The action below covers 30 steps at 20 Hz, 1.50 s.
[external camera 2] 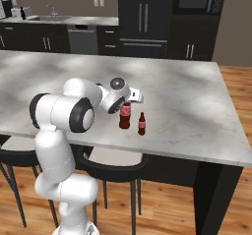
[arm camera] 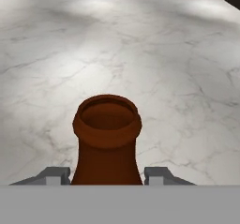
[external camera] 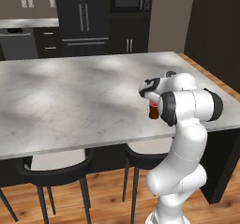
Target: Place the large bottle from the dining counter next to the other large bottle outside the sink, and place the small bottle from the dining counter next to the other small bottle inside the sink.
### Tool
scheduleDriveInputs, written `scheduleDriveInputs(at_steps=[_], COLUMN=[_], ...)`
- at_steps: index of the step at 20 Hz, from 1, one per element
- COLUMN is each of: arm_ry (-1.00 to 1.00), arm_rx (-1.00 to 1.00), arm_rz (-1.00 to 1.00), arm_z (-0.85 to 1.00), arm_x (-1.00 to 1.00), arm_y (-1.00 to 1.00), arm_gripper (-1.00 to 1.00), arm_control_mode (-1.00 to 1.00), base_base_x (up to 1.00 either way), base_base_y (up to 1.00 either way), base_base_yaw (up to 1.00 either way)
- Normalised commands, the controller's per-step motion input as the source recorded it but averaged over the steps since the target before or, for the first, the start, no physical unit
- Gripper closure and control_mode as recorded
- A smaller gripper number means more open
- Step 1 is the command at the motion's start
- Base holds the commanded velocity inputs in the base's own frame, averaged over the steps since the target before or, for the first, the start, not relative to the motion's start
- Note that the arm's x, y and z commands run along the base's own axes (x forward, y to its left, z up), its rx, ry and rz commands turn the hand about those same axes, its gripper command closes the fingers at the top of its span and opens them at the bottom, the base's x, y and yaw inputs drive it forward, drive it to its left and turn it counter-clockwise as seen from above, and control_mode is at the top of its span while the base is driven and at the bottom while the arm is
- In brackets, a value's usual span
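gripper point(arm camera: 107, 176) fingers flanking large bottle point(external camera 2: 124, 116) neck, grip unclear, small bottle point(external camera 2: 141, 124) just right, marble counter point(external camera 2: 187, 106), frame centre

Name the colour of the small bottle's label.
Red, on the small bottle; the right base view shows it best.

Soft, even light falls on the long pale grey-white marble dining counter point(external camera: 79, 101), which is dappled with broad, blurry grey shadow patches in both base views. Its far edge shows a brighter wash in the hand view. The dark cabinets point(external camera 2: 142, 17) behind stay dim and low in contrast. The white glossy robot arm point(external camera: 187, 124) carries gentle highlights without harsh glare. The warm orange wooden floor point(external camera 2: 172, 204) is evenly lit. All pictures are rendered, slightly soft and low in resolution; the tall dark-brown cola bottle's point(arm camera: 107, 143) open mouth looms large and a little fuzzy.
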Motion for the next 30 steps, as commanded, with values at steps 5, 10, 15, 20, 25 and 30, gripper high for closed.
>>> scheduleDriveInputs(at_steps=[5, 10, 15, 20, 25, 30], arm_ry=[-0.06, -0.10, -0.10, -0.10, -0.06, -0.05], arm_rx=[0.03, 0.01, 0.00, 0.00, 0.00, 0.00], arm_rz=[0.00, 0.00, 0.00, 0.00, 0.00, 0.00], arm_z=[0.07, 0.21, 0.18, 0.10, 0.01, 0.00], arm_x=[-0.12, -0.24, -0.32, -0.31, -0.16, -0.14], arm_y=[0.00, 0.00, 0.00, 0.00, 0.00, 0.00], arm_gripper=[1.00, 1.00, 1.00, 1.00, 1.00, 1.00], arm_control_mode=[-1.00, -1.00, -1.00, -1.00, -1.00, -1.00], base_base_x=[0.00, 0.00, 0.00, 0.00, 0.00, 0.00], base_base_y=[0.00, 0.00, 0.00, 0.00, 0.00, 0.00], base_base_yaw=[0.00, 0.00, 0.00, 0.00, 0.00, 0.00])
